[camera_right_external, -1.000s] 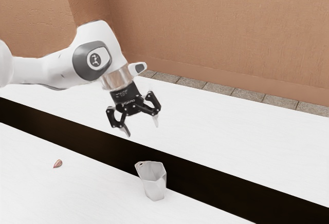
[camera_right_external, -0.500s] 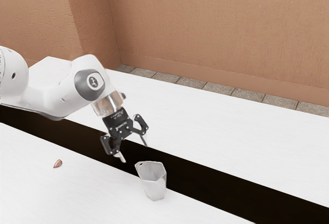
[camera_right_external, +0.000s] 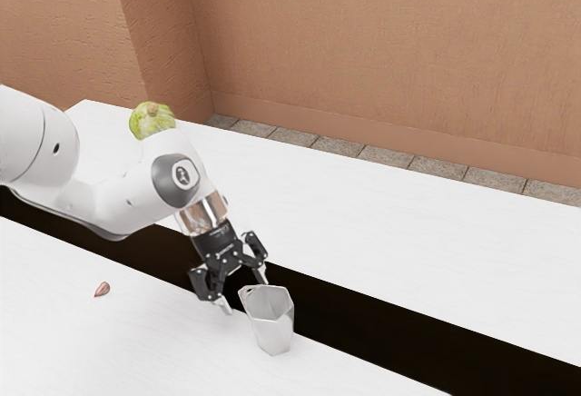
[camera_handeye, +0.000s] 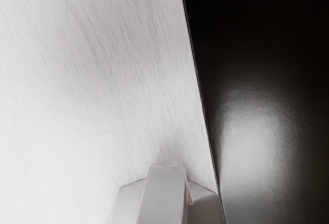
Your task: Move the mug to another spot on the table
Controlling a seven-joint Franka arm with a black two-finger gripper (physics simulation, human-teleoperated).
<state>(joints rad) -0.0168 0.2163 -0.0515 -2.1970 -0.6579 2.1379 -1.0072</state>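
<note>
gripper [camera_right_external: 242,292] spread wide, just above mug [camera_right_external: 270,325] rim, by table [camera_right_external: 109,346] edge

text readable: none | grey cap [camera_right_external: 182,175] on the arm [camera_right_external: 100,192], up and behind the hand [camera_right_external: 241,291]: small white emblem, too small to read | hand's black body: faint pale marks, illegible | wrist view: no legible lettering
</note>
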